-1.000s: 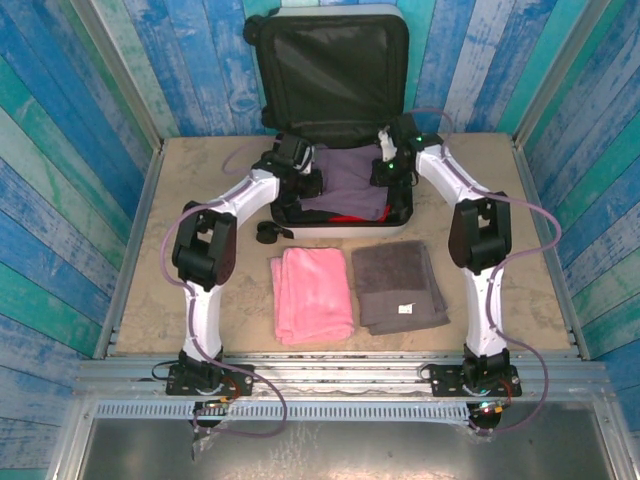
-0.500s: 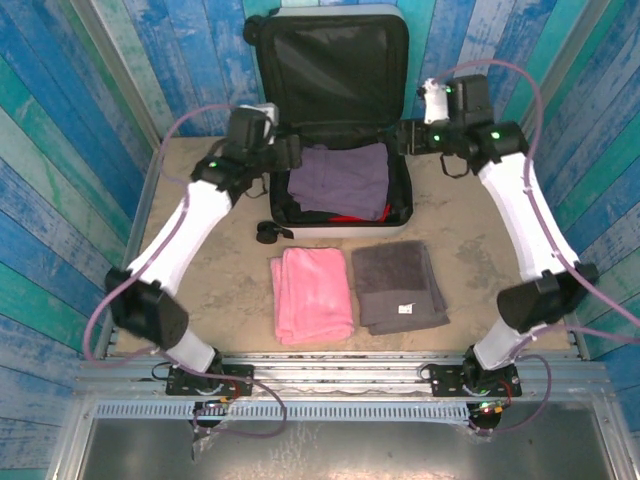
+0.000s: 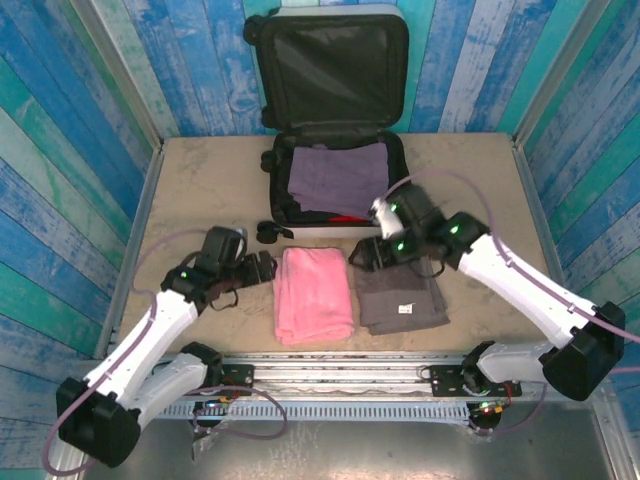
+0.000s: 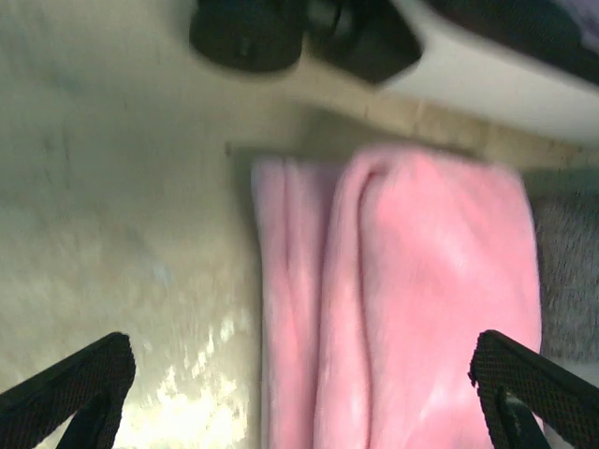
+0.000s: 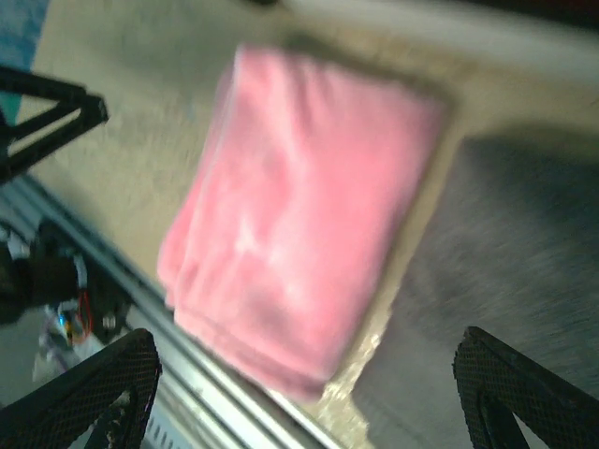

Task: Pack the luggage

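**Top external view:** Locate the luggage [image 3: 335, 80], open at 12 o'clock on the desk [image 3: 200, 190], with a purple cloth [image 3: 338, 178] inside. The left end effector [image 3: 262, 268] sits at 9 o'clock of the pink towel [image 3: 314, 295], spread and gripping nothing. The right end effector [image 3: 365, 253] is over the 11 o'clock corner of the grey towel [image 3: 400, 295], spread and empty.

**Left wrist view:** The fingers [image 4: 65, 393] stand wide apart above the pink towel. The luggage's white shell lies at 1 o'clock.

**Right wrist view:** The fingers [image 5: 94, 383] stand wide apart, with the pink towel between them. They grip nothing.

Beige table [image 3: 190, 190], open luggage [image 3: 335, 80], pink towel [image 3: 314, 295], grey towel [image 3: 400, 300]
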### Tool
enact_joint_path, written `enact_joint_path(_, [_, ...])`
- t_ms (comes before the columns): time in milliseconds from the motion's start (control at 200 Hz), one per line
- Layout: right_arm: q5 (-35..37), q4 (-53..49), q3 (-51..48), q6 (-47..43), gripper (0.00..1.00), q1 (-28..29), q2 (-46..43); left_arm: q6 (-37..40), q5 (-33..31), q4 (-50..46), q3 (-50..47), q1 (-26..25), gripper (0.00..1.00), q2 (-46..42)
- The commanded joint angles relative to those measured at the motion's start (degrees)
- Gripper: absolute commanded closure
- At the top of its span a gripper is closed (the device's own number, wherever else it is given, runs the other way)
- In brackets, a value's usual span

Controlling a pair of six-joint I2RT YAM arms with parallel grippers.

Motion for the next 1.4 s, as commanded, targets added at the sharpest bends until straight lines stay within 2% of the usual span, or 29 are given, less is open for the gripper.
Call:
enact_joint_path(0, [0.58, 6.87, -5.12, 7.34, 0.15, 4.32, 1.15, -6.74, 5.7, 3.21, -2.54, -1.81, 0.05, -4.99])
enact_joint_path(95, [3.04, 10.25, -7.26, 9.24, 0.15, 8.46, 4.07, -7.68, 4.29, 2.93, -2.76, -4.21, 0.07, -3.28])
enact_joint_path(185, [3.7, 12.66, -7.85, 10.13, 0.15, 9.63, 6.97, -8.08, 4.67, 5.07, -4.08, -5.18, 0.07, 0.14])
enact_joint_path(486, [6.27, 15.52, -5.98, 8.55, 0.11, 9.55, 16.7, -10.89, 6.57, 22.44, -13.91, -5.42, 0.05, 11.65])
enact_joint_path(666, [5.78, 17.82, -5.72, 6.79, 0.13, 8.21, 19.82, -11.55, 7.47, 27.49, -14.24, -5.48, 0.03, 15.17])
enact_joint_path(861, [4.59, 21.01, -5.41, 5.45, 0.15, 6.75, 22.64, -11.18, 8.04, 28.72, -13.13, -5.41, 0.0, 17.52])
enact_joint_path(1232, [2.27, 24.63, -4.23, 3.7, 0.18, 5.26, 28.84, -12.24, 7.39, 31.17, -13.93, -5.55, 0.16, 24.77])
enact_joint_path(1312, [1.7, 26.37, -4.95, 4.18, 0.2, 5.56, 29.99, -12.61, 8.35, 33.47, -14.8, -5.48, 0.24, 25.91])
enact_joint_path(1392, [1.65, 27.2, -5.22, 4.31, 0.21, 6.01, 30.99, -13.46, 9.17, 36.07, -15.9, -5.51, 0.37, 26.95])
